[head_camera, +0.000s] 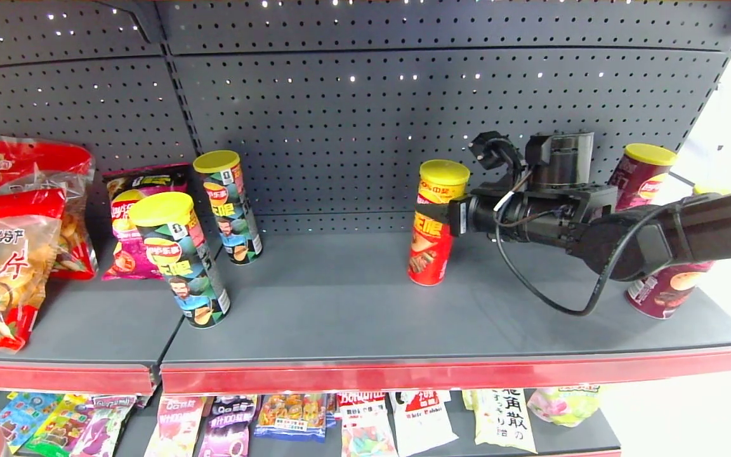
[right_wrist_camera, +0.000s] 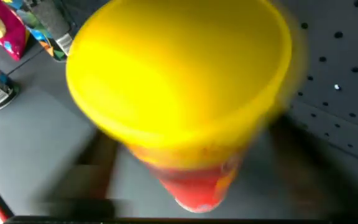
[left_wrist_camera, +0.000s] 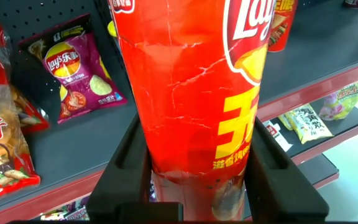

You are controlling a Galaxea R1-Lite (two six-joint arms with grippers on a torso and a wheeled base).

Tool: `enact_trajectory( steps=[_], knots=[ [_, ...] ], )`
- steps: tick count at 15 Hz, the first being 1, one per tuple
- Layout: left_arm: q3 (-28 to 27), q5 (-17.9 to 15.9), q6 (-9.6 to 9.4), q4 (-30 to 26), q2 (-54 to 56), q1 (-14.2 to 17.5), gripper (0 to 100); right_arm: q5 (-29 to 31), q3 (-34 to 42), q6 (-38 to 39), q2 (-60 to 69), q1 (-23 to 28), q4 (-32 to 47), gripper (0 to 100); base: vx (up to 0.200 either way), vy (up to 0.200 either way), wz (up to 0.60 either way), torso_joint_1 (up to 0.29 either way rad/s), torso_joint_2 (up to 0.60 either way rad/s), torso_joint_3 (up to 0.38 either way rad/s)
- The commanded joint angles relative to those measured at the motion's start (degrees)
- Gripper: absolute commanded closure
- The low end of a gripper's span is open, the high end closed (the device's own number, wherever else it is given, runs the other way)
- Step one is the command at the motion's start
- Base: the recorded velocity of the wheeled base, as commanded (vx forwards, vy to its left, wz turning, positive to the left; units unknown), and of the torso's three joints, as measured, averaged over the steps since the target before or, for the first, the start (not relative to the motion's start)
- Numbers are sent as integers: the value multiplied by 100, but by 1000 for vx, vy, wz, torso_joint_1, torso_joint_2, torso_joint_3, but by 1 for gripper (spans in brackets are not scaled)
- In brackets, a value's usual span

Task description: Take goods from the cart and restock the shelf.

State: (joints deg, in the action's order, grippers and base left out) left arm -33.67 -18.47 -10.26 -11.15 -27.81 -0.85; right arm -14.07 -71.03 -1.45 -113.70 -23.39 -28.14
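Yellow-lidded red can (head_camera: 428, 254) stands upright on the shelf (head_camera: 340, 304), mid-right, approx. midway front to back. R gripper (head_camera: 436, 216) comes in from the right w/ fingers either side of the can's upper body just under the lid, still closing on it as far as I can judge. L gripper (left_wrist_camera: 197, 180) is clamped on a second red can (left_wrist_camera: 185, 81), held low on its body, out in front of the shelf edge.

Handling, my read: thin card tube, light, prob. stiff enough for a side pinch but will dent if squeezed hard; contents brittle. Glossy wrap = slippery, so grip mid-to-upper body, not the lid, which could pop off. Tall and narrow, tips easily; set base flat before letting go.

Shelf is flat grey metal w/ red front lip, pegboard back (head_camera: 340, 127). Open floor space to the can's left and in front. Two dark cans (head_camera: 178, 260) stand well apart to the left, maroon cans (head_camera: 648, 178) near on the right behind the arm. Purple chip bag (head_camera: 140, 216) and red nut bags (head_camera: 4, 273) at far left. Snack packets (head_camera: 365, 419) on the shelf below.
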Motion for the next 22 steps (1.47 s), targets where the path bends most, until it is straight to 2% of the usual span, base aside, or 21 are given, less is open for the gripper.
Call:
enact_trajectory(
  steps=[1, 7, 9, 10, 11, 12, 15, 17, 22],
  knots=[
    [1, 1, -2, -1, -5, 6, 100, -26, -24, -4, -38, -16, 1, 100, 0, 0, 0, 0, 0, 0],
    [-17, 1, 7, 8, -14, 6, 100, -509, 143, -22, 762, -218, 71, 100, 0, 0, 0, 0, 0, 0],
    [-17, -8, 7, 8, -23, 6, 100, -562, 353, -628, 964, -139, 54, 100, 0, 0, 0, 0, 0, 0],
    [-17, -8, 7, 8, -32, -3, 100, -764, 485, -822, 1069, -113, 54, 100, 0, 0, 0, 0, 0, 0],
    [-17, -8, 7, 8, -41, -3, 100, -1335, 679, -927, 1280, -95, 107, 100, 0, 0, 0, 0, 0, 0],
    [-17, -8, 7, 8, -32, 6, 100, -1476, 810, -936, 1351, -95, 133, 100, 0, 0, 0, 0, 0, 0],
    [-52, -8, -2, 8, -41, -3, 100, -1529, 1241, -1208, 1562, -104, 124, 100, 0, 0, 0, 0, 0, 0],
    [-96, -8, -2, 8, -49, -3, 100, -1889, 1707, -1771, 1667, -34, 115, 100, 0, 0, 0, 0, 0, 0],
    [-96, -16, -2, 8, -49, -3, 100, -2162, 1865, -1780, 1702, -16, 133, 100, 0, 0, 0, 0, 0, 0]
  ],
)
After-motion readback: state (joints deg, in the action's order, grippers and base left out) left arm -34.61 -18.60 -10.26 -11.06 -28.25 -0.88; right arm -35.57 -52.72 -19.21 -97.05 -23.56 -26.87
